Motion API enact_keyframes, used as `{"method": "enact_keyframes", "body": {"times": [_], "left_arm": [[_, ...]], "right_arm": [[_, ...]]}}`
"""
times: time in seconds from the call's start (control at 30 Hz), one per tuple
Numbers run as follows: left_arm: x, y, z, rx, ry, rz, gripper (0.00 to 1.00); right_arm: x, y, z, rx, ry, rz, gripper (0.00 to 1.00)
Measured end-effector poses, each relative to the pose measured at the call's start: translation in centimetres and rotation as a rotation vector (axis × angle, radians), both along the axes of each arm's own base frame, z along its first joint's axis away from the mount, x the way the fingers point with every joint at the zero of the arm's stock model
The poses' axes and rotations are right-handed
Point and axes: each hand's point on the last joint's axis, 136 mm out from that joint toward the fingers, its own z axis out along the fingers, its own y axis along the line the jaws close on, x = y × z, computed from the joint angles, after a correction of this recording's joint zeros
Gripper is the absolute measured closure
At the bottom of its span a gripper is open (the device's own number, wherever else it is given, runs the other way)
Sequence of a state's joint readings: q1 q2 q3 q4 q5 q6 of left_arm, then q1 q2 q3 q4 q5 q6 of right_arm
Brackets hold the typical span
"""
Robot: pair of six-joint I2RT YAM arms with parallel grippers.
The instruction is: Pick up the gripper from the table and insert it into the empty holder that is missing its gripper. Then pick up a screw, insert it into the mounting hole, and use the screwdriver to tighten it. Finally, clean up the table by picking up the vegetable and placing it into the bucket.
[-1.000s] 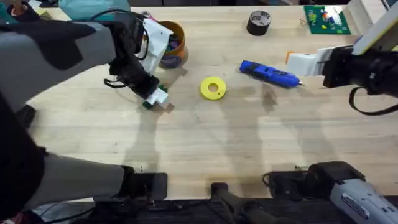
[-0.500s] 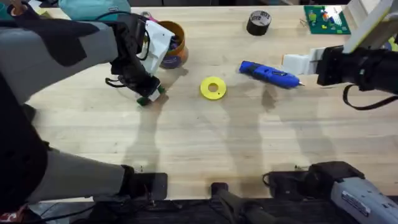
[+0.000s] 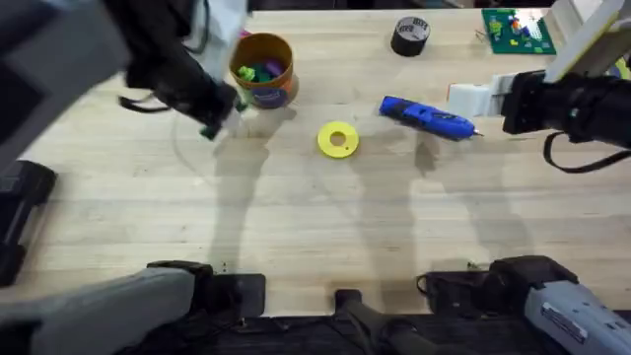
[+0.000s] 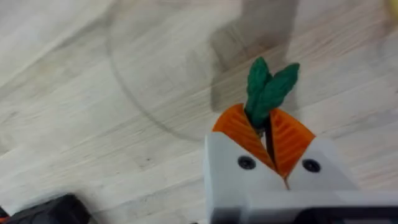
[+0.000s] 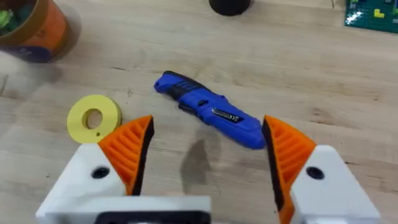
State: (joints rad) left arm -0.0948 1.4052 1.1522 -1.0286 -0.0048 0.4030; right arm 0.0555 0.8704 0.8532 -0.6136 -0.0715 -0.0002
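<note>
I see my left tool [image 4: 268,134] clenched on the vegetable [image 4: 267,90], raised just beside the bucket [image 3: 262,69]. My right tool [image 5: 208,152] hangs released near the screwdriver [image 5: 211,115], which lies well apart from the bucket.

Even, bright light falls from above on the pale table [image 3: 325,227], laying soft grey shadows under the arms and a darker one under the vegetable [image 4: 268,92] in the left wrist view. In the overhead view the left arm [image 3: 108,49] smears into a large dark blur, while the screwdriver [image 3: 429,116] stays fairly sharp. The right wrist view blurs the bucket [image 5: 34,28] at its corner.
</note>
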Motion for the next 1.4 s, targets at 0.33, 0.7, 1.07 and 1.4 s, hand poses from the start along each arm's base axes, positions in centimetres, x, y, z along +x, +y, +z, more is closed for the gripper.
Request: {"method": "enact_keyframes", "body": {"times": [0.33,0.7,1.07,1.4], "left_arm": [[1.5,-0.1,12.0,-0.082,-0.366,0.091,0.978],[8.0,-0.8,13.1,-0.150,-0.519,0.157,0.978],[15.6,-2.2,5.3,-0.184,-0.453,0.159,0.978],[16.0,-2.3,3.7,-0.184,-0.419,0.162,0.571]], "right_arm": [[0.0,0.0,0.0,0.000,-0.001,0.000,0.005],[0.0,0.0,0.1,0.000,-0.003,0.000,0.005],[0.1,0.0,0.1,0.001,-0.003,0.001,0.005],[0.1,0.0,0.1,0.001,-0.004,0.001,0.004]]}}
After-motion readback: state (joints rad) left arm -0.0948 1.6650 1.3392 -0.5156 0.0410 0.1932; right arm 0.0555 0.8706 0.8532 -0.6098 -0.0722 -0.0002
